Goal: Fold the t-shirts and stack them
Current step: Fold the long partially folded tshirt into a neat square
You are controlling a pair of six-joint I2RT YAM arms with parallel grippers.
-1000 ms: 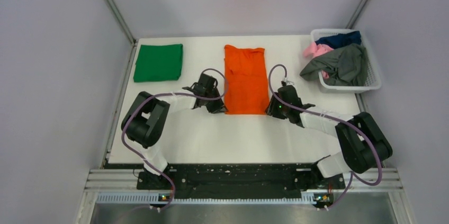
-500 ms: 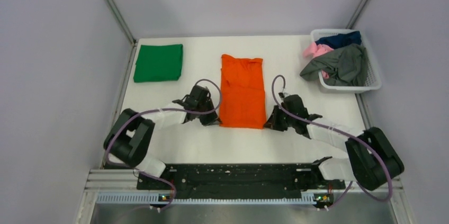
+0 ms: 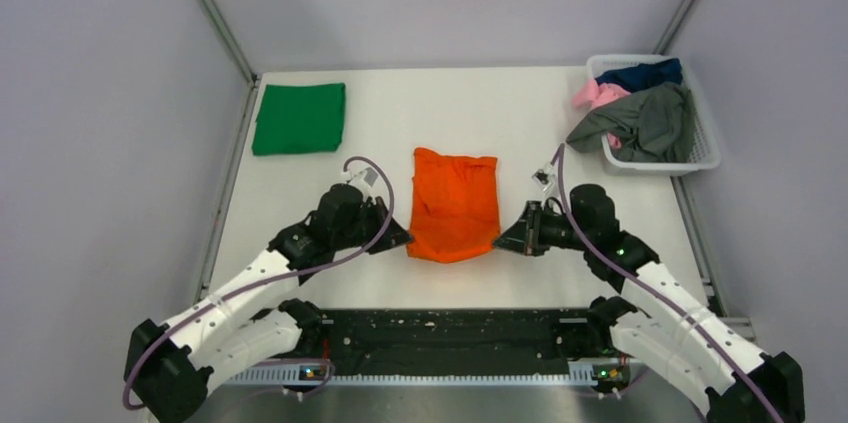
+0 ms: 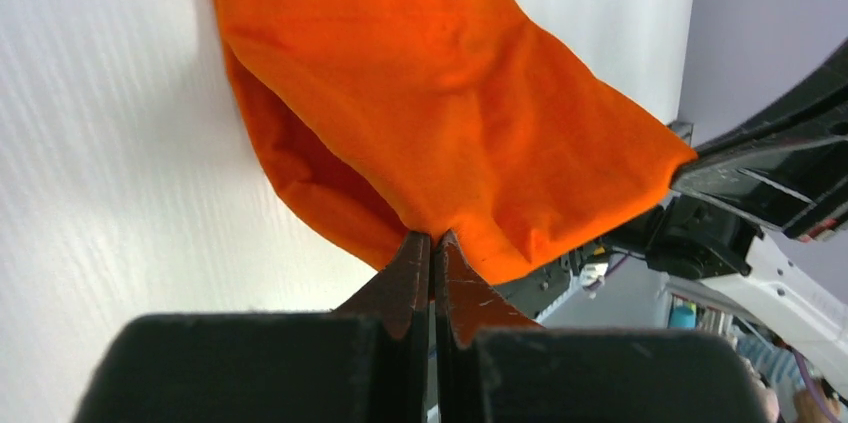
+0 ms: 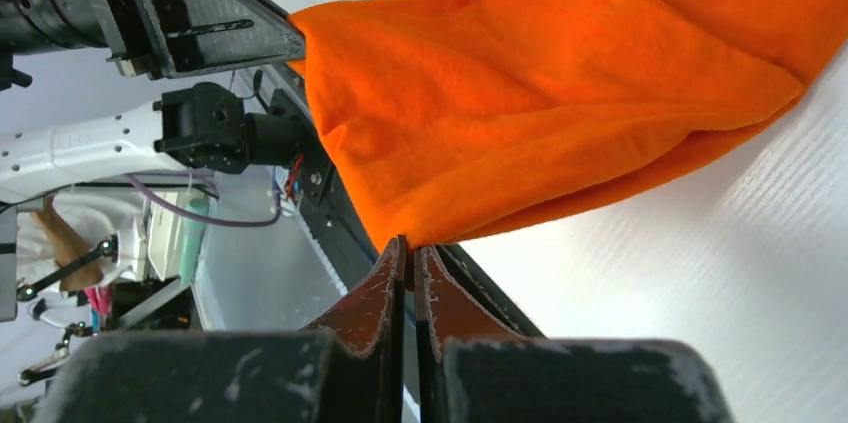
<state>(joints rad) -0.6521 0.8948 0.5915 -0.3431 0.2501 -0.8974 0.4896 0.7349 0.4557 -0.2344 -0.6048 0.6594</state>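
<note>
— So, where does the bright orange cloth t-shirt point(image 3: 455, 205) sit?
— Mid-bench, between the two arms. Its far part lies on the white bench point(image 3: 450, 103), and its near end hangs lifted, sagging a little in the middle.
— And the claws?
— The left claw point(image 4: 432, 240) is pinched closed on the near left corner, and the right claw point(image 5: 408, 243) is pinched closed on the near right corner. Both wrist views show cloth clamped at the tips.
— Folding the near half over the far half, then?
— I'd judge so. To do it well, carry both corners toward the far edge at one height and one pace. Spread them enough to take out the sag, so the crease runs straight across.
— When to let go?
— Only once the near hem lies on the far hem with the edges matched. Dropping early would risk a skewed, rumpled fold.
— Then it stacks?
— Likely onto the folded plain green t-shirt point(image 3: 299, 118) at far left. A grey shirt point(image 3: 650, 123), a pink shirt point(image 3: 592, 95) and a navy shirt point(image 3: 640, 73) lie in the white plastic lattice basket point(image 3: 665, 166) at far right.
</note>
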